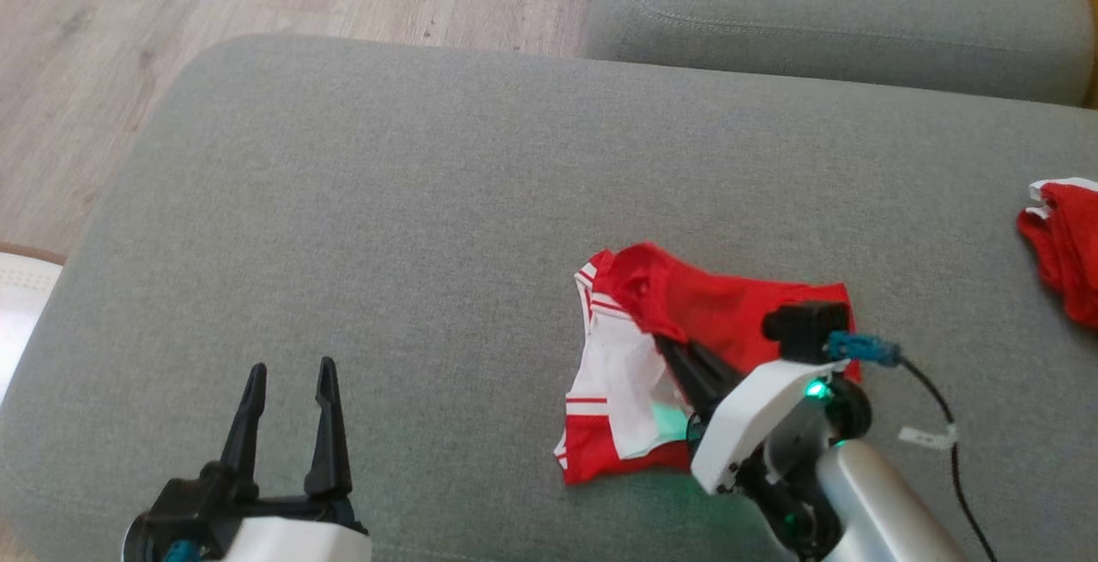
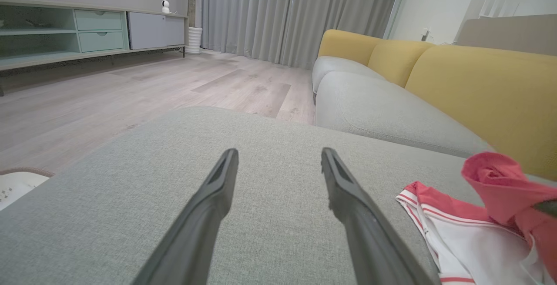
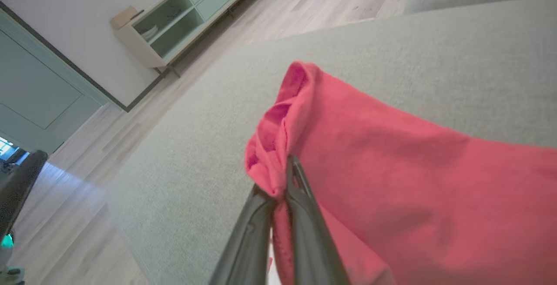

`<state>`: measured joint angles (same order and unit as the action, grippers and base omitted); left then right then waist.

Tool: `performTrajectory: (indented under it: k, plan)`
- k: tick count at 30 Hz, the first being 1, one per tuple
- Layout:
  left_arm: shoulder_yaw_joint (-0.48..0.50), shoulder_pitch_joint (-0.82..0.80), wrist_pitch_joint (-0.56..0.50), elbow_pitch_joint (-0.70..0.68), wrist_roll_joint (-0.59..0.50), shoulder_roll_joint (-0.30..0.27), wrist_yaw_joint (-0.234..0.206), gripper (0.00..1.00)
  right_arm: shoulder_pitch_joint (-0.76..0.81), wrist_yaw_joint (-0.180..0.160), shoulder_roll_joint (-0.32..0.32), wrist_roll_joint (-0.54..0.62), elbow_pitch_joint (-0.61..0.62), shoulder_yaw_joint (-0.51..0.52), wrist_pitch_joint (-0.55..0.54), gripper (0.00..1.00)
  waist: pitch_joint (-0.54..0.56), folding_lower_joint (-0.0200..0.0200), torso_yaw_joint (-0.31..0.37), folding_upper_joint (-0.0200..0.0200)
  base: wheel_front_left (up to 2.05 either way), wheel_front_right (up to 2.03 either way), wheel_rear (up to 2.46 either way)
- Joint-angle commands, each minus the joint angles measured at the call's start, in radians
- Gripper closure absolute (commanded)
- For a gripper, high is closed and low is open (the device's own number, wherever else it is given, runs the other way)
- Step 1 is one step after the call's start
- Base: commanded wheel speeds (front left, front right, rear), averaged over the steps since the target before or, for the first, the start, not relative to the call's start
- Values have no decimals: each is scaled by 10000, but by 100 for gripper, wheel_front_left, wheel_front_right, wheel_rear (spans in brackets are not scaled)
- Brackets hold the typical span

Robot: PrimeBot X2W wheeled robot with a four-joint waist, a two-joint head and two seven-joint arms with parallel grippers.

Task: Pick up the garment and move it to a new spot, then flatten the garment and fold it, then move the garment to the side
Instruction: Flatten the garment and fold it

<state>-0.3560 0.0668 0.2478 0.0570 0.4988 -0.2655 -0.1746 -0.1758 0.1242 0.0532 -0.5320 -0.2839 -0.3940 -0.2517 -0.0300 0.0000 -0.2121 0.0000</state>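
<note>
We judge folding underway: right end effector (image 3: 287, 167) clamped on garment (image 1: 712, 305), left end effector (image 1: 292, 366) apart; side move remains.

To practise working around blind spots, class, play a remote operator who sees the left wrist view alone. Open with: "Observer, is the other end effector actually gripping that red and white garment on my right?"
Observer: Yes. In the right wrist view, the right end effector is shut on a bunched red fold of the garment.
Operator: Is anything else lying on this cushion?
Observer: Yes. The head view shows a second red garment at the far right of the grey cushion, apart from the held one.
</note>
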Motion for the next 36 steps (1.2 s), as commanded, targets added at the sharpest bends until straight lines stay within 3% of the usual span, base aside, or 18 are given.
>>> performTrajectory:
  k: [1, 2, 3, 4, 11, 16, 22, 26, 31, 36]
  plan:
    - [328, -515, 87, -260, -14, -12, 41, 0, -587, 65, -28, -111, 158, -293, 202, 99, -36, 0, -2, 0, 0, 0, 0]
    - [333, -524, 90, -253, -13, -8, 42, 0, -684, 65, -28, -168, -19, -389, 288, 68, -57, 0, -1, 0, 0, 0, 0]
    - [333, -534, 92, -244, -13, -2, 46, 0, -780, 65, -29, -326, -183, -499, 364, 20, -78, 0, 4, 0, 0, 0, 0]
    - [328, -549, 93, -232, -14, 4, 52, 0, -884, 65, -29, -551, -316, -645, 450, 0, -102, 0, 18, 0, 0, 0, 0]
    - [229, -746, 104, -127, -56, 110, 113, 0, -1857, 65, -29, -1493, -1026, -1233, 1311, 0, -241, 0, 146, 0, 0, 0, 0]
    - [185, -810, 111, -66, -76, 163, 149, 0, -2273, 65, -29, -1464, -1233, -799, 1953, 0, -289, 0, 256, 0, 0, 0, 0]
    - [-62, -1034, 97, 17, -203, 218, 273, 0, -2551, 65, -29, 734, -1241, 762, 2763, 0, -357, 0, 511, 0, 0, 0, 0]
    - [-294, -1460, -53, 115, -330, 295, 331, 0, -1868, 65, -29, 2476, -373, 2212, 2861, 0, -267, 0, 836, 0, 0, 0, 0]
    - [-349, -1593, -176, 356, -359, 298, 258, 0, -607, 65, -29, 3429, 877, 3183, 3082, 0, 7, 0, 1276, 0, 0, 0, 0]
    - [-272, -1249, -192, 528, -305, 189, 105, 0, 909, 65, -30, 3743, 1798, 3503, 3488, 0, 326, 0, 1659, 0, 0, 0, 0]
